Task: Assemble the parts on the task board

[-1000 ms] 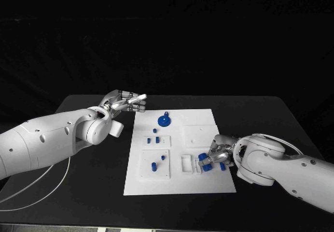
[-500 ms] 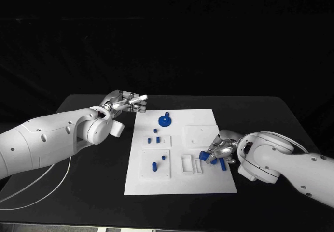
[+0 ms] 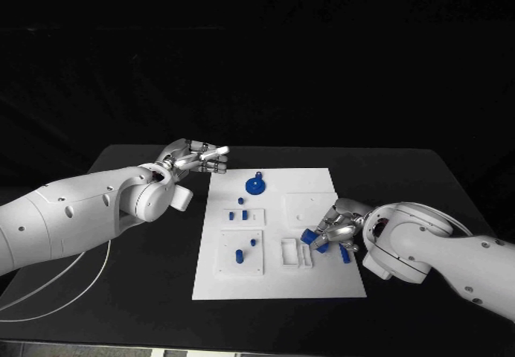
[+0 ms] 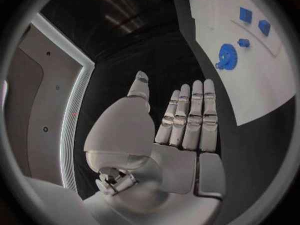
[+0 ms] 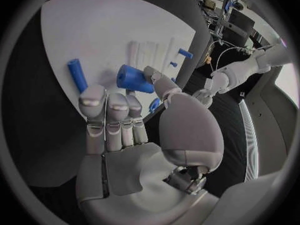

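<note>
Fingers (image 5: 154, 78) of right hand (image 3: 335, 228) touch one blue cylinder (image 5: 135, 78).

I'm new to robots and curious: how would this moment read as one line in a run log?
left hand: open, off board edge | right hand: pinching blue cylinder over task board | loose blue peg beside it | blue gear untouched

Task board (image 3: 322, 186): white, matt, smooth, plastic look. Parts, e.g. blue gear (image 3: 254, 185) and blue cylinder (image 5: 135, 78): smooth matt plastic. Desk (image 3: 140, 297): black, matt. Both hands, left hand (image 4: 187, 120) and right hand (image 5: 125, 120): silvery satin metal look, smooth palm shells. Arm shells (image 3: 65, 216): glossy white plastic
</note>
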